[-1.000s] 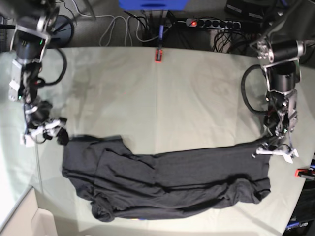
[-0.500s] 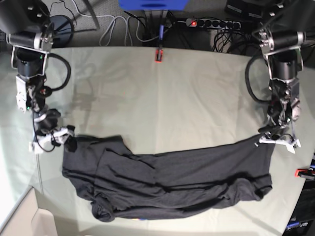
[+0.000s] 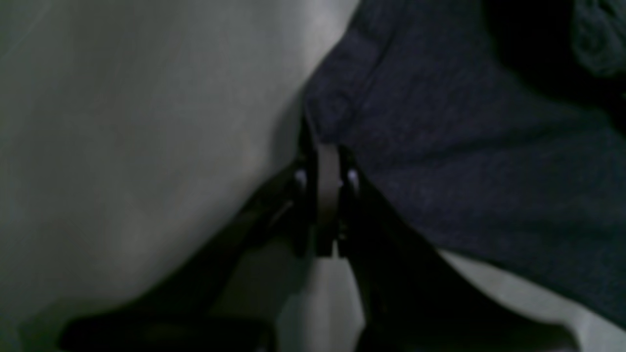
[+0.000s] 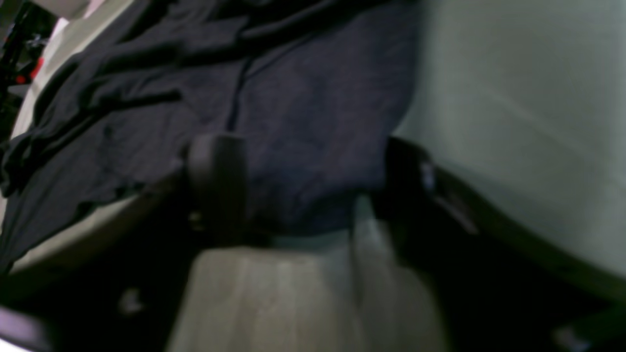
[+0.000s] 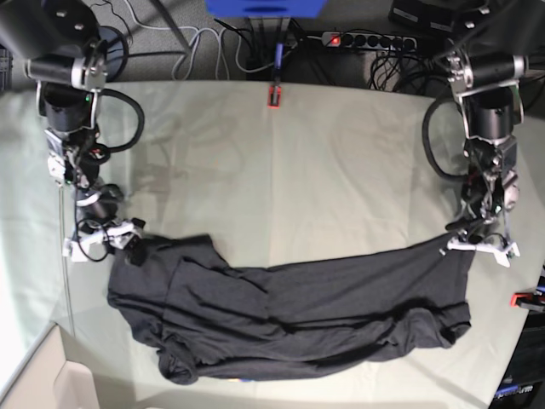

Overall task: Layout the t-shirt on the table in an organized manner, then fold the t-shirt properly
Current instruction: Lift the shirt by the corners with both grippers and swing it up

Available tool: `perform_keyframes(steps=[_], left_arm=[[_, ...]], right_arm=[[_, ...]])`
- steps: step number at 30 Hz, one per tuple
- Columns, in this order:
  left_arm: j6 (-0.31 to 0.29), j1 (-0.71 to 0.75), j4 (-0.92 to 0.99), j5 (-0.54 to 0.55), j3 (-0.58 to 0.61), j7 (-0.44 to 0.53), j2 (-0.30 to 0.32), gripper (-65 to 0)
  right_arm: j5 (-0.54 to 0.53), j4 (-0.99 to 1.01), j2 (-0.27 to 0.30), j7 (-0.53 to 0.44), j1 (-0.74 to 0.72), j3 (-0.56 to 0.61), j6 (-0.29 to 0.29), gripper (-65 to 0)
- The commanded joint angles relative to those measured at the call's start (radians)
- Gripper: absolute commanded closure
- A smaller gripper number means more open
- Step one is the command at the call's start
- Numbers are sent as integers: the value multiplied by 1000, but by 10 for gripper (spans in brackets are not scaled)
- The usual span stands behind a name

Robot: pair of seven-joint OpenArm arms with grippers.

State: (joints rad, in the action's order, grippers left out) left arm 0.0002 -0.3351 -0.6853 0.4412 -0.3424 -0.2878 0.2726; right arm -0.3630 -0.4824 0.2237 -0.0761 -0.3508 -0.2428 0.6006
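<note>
The dark t-shirt lies crumpled in a long band across the near half of the table, plain side up. My left gripper is shut on the shirt's far right corner. In the left wrist view its closed fingertips pinch the edge of the t-shirt. My right gripper sits at the shirt's far left corner, open. In the right wrist view its fingers straddle the hem of the t-shirt, just above the table.
A red clamp grips the table's far edge and another its right edge. A power strip and cables lie on the floor behind. A white box corner shows at the bottom left.
My right arm has come down and to the right, to the shirt's left corner, with its jaws a little narrower. My left gripper has drawn the right corner slightly farther back.
</note>
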Motion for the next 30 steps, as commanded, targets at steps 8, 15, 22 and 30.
perform_keyframes(steps=[8, 15, 22, 30], left_arm=[[1, -20, -21, 0, -2, 15, 23, -1], [1, 3, -121, 1, -5, -64, 44, -1], [2, 124, -385, 1, -7, -104, 43, -1], [1, 218, -770, 1, -229, -370, 32, -1]], right_arm=[[0, -11, 3, 2, -32, 1, 9, 0], [-8, -197, 30, 14, 72, -3, 9, 0], [-6, -574, 29, 15, 309, -7, 9, 0], [-8, -1004, -11, 15, 543, -204, 9, 0]])
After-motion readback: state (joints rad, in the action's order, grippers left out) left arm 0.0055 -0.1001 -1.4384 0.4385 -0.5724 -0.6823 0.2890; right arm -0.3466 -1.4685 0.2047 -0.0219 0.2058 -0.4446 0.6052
